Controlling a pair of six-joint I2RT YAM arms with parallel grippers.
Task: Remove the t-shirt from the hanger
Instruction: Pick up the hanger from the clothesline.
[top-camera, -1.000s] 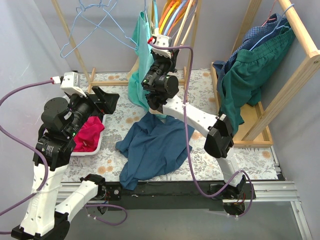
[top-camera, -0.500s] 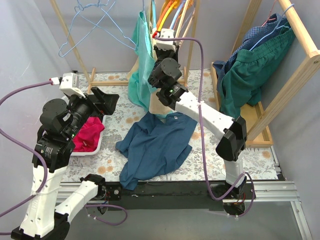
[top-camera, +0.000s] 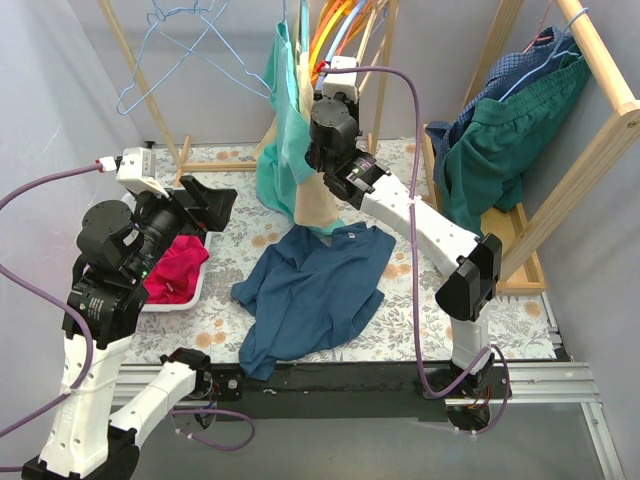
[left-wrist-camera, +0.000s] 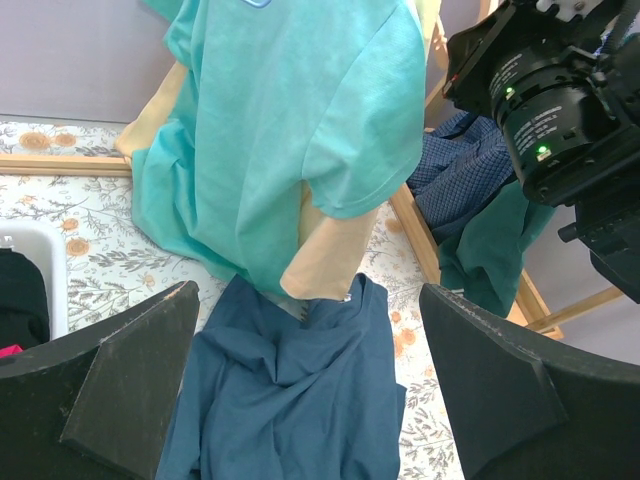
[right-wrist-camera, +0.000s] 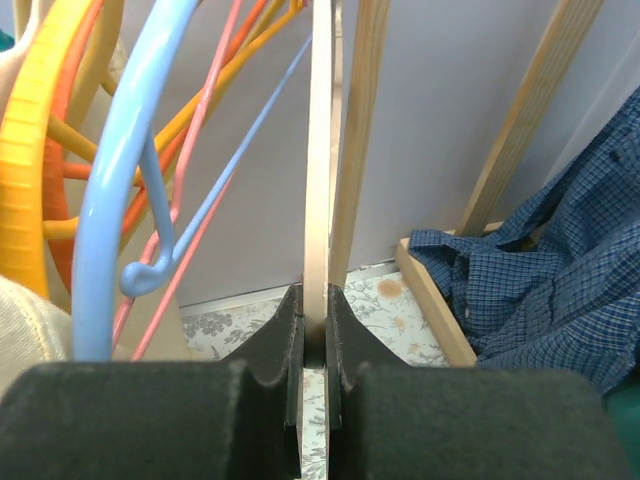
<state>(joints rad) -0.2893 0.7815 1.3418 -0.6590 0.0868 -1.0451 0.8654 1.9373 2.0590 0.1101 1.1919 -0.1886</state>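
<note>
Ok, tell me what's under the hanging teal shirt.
A tan garment shows beneath the teal shirt; a navy shirt lies on the table below. Any hanger inside is hidden.

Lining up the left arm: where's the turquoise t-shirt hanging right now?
Top view: the turquoise t-shirt hangs back centre, left of the orange hangers, over a beige garment and above the dark blue shirt on the table.

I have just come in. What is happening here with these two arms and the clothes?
The right gripper is up among the hangers and is shut on a thin pale strip, possibly a hanger's edge. The teal t-shirt hangs there over a beige garment, not yet taken off. The left gripper hovers open at the left and holds nothing. A dark blue shirt lies crumpled on the table.
</note>
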